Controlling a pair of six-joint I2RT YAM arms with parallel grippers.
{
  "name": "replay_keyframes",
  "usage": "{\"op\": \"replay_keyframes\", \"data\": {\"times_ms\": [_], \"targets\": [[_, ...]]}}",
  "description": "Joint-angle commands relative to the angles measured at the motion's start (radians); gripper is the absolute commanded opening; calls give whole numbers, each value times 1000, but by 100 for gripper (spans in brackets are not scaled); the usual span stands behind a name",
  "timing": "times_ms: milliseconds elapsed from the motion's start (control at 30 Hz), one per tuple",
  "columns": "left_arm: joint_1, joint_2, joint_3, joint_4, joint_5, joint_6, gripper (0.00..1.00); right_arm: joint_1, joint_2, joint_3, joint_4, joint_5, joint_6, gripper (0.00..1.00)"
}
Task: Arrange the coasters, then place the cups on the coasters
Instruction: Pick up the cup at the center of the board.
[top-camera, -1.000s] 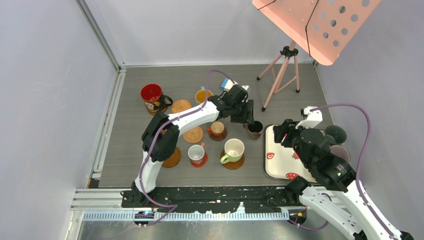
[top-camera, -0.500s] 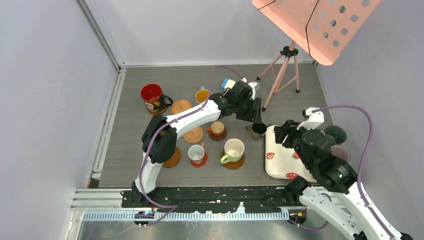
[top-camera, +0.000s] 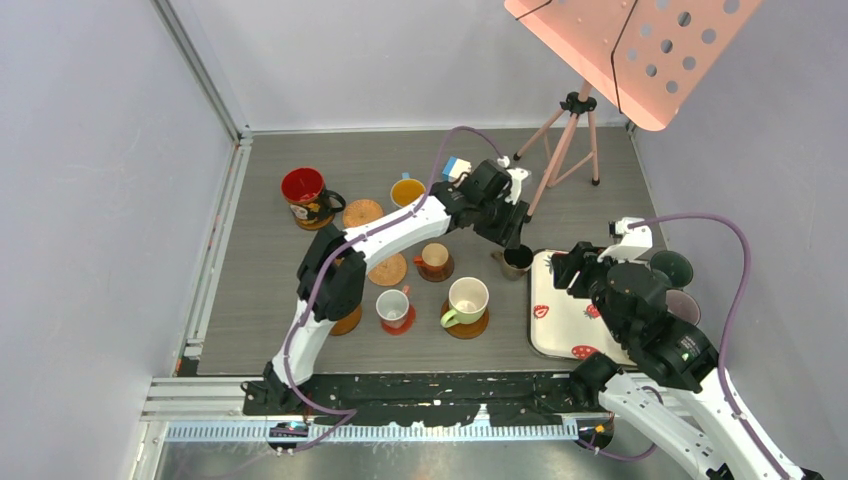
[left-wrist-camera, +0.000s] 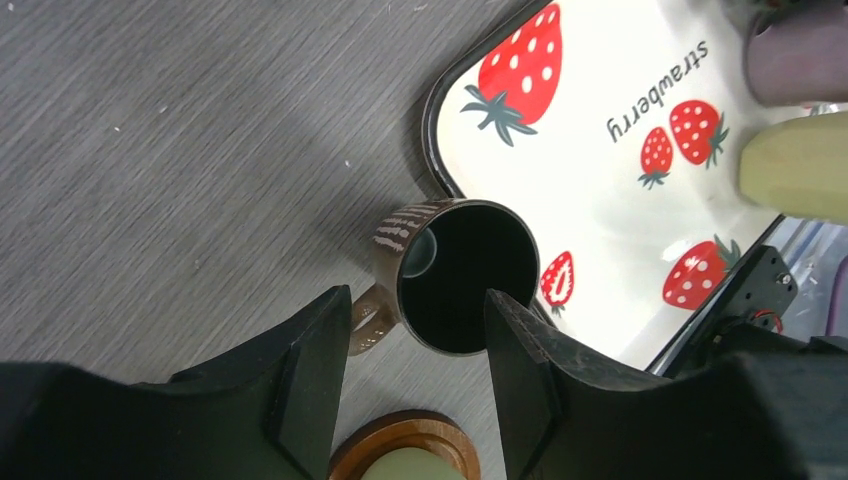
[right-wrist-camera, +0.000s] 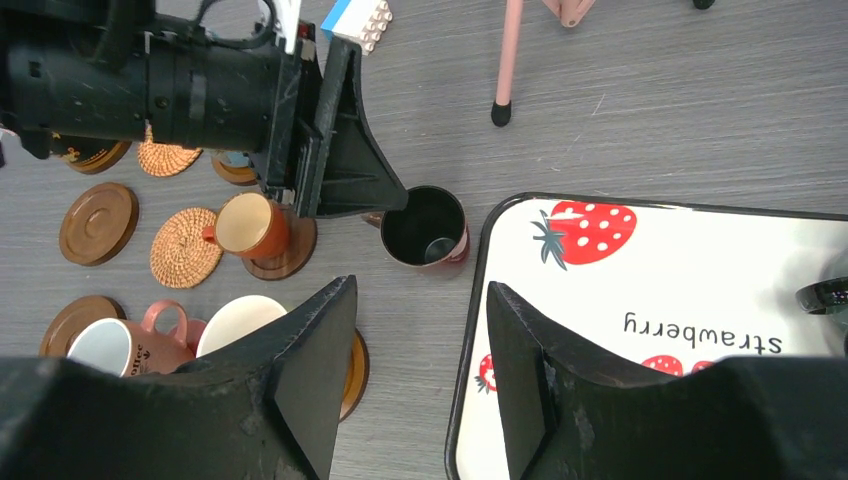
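A dark brown cup (top-camera: 517, 260) (left-wrist-camera: 465, 275) stands upright on the table, just left of the tray's edge. My left gripper (top-camera: 517, 238) (left-wrist-camera: 418, 300) hovers over it, open, its fingers either side of the rim and handle without holding it. My right gripper (top-camera: 567, 270) (right-wrist-camera: 420, 290) is open and empty above the tray's left edge. A red cup (top-camera: 303, 190), an orange cup (top-camera: 434, 258), a pink cup (top-camera: 392, 305) and a cream cup (top-camera: 467, 298) sit on coasters. Two woven coasters (top-camera: 362, 212) (top-camera: 387, 269) and a plain brown coaster (right-wrist-camera: 97, 222) lie bare.
The white strawberry tray (top-camera: 560, 310) lies at the right with two dark cups (top-camera: 670, 268) at its far side. A yellow-inside cup (top-camera: 407, 190) and a blue-and-white block (top-camera: 456, 167) sit at the back. A pink stand's tripod (top-camera: 565, 140) stands behind the left gripper.
My left arm has swung slightly right and back, and the dark brown cup has shifted a little toward the tray and now shows clear of the fingers. The right arm has barely moved.
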Motion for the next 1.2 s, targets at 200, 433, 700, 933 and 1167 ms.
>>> {"op": "replay_keyframes", "data": {"times_ms": [200,433,700,933,1167], "targets": [[1,73,46,-19,51,66,50,4,4,32,18,19,-2,58],[-3,33,-12,22,32,52,27,4,7,25,20,20,1,57],[-9,-93,-71,30,-25,26,0,4,19,4,27,7,9,57],[-10,-320,-194,49,-193,-19,0,5,31,-8,12,-20,11,65],[17,-550,-288,-21,-381,-49,0,4,42,-12,22,-48,-2,86]]}}
